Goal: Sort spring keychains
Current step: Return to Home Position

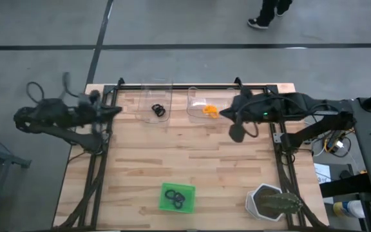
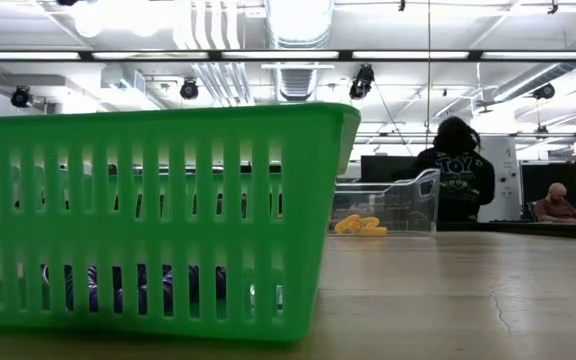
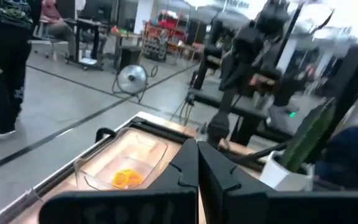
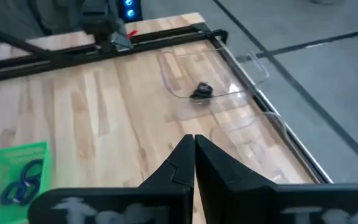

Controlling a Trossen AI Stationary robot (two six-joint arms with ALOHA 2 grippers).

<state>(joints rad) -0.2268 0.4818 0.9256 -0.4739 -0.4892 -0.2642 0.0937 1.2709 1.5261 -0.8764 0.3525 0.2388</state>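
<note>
Inside green tray (image 1: 162, 195), spring keychains (image 1: 176, 198), well apart from closed right gripper (image 4: 194, 142).

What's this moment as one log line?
left fingers shut; right fingers shut; purple keychains in green tray; black keychains, orange keychains in clear trays

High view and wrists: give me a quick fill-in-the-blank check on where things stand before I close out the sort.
The violet keychains lie in the ___ tray. The clear tray nearest the right arm holds ___ keychains. The other clear tray holds ___ keychains. The left pincer and right pincer are both ___.
Missing: green; orange; black; shut.
</note>
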